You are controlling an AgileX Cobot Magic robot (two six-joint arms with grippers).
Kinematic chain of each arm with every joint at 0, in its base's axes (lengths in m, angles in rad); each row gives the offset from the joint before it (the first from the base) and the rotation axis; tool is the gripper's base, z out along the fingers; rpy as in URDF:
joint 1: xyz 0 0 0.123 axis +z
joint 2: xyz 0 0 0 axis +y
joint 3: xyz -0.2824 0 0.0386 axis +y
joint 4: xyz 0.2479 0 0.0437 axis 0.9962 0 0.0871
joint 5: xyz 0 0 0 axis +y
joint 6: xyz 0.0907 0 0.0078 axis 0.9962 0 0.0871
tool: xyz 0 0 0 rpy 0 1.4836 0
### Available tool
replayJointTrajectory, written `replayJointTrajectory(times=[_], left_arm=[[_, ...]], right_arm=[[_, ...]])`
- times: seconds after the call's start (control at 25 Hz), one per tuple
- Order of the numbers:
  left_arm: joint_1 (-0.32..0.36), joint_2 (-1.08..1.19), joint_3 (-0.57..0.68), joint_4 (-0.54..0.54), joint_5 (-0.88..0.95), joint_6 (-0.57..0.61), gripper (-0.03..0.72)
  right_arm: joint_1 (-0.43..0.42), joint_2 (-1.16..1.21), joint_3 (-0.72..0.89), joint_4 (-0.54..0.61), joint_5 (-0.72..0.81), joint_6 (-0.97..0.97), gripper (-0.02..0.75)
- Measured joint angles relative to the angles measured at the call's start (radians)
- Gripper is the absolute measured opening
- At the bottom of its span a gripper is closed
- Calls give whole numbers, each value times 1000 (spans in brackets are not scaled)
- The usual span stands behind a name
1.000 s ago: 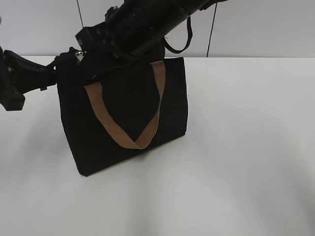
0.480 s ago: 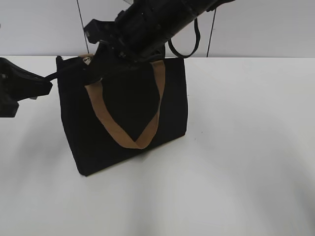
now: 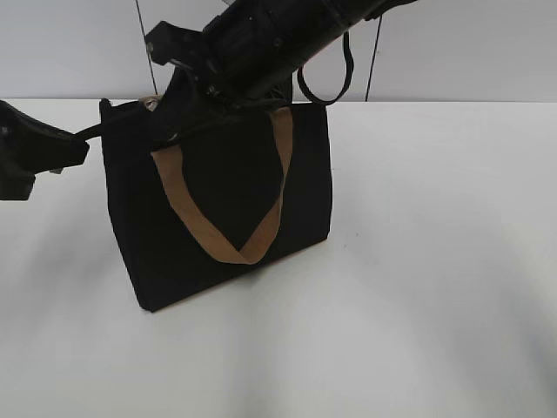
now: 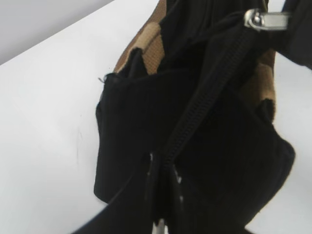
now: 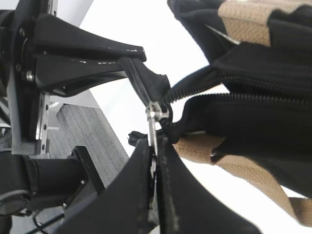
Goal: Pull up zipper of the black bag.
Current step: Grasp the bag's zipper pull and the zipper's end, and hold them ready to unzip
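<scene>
The black bag (image 3: 226, 200) stands upright on the white table (image 3: 435, 261), a tan handle (image 3: 261, 235) hanging down its front. The zipper (image 4: 204, 97) runs along its top edge. My right gripper (image 3: 164, 104) reaches across to the bag's top left corner and is shut on the grey metal pull tab (image 5: 152, 124), which also shows in the left wrist view (image 4: 265, 19). My left gripper (image 3: 83, 138) is shut on the black fabric end of the zipper (image 5: 144, 80) and holds it taut to the left. Behind the pull the zipper teeth (image 5: 234, 95) lie parted.
A grey wall (image 3: 452, 43) rises behind the table's far edge. A black cable loop (image 3: 326, 83) hangs from the right arm above the bag. The second tan handle (image 5: 243, 19) lies on the bag's far side. Grey floor (image 5: 92, 131) shows past the table's left edge.
The right gripper has shifted a little rightwards along the bag's top with the pull tab. The left gripper has drawn back to the left and the bag's corner is stretched taut.
</scene>
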Motion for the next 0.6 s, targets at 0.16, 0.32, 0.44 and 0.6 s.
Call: replayJointTrajectory(times=[0.16, 0.32, 0.44, 0.6], left_arm=[[-1, -14, 0, 26, -10, -33, 20], [-5, -17, -1, 52, -21, -71, 20], [-5, -18, -1, 69, -31, -100, 20], [25, -27, -1, 89, -37, -134, 20]], right_arm=[[0, 0, 0, 6, -17, 101, -11], [0, 0, 0, 13, -25, 225, -11], [0, 0, 0, 14, -25, 274, -11], [-1, 0, 0, 16, -26, 338, -11]])
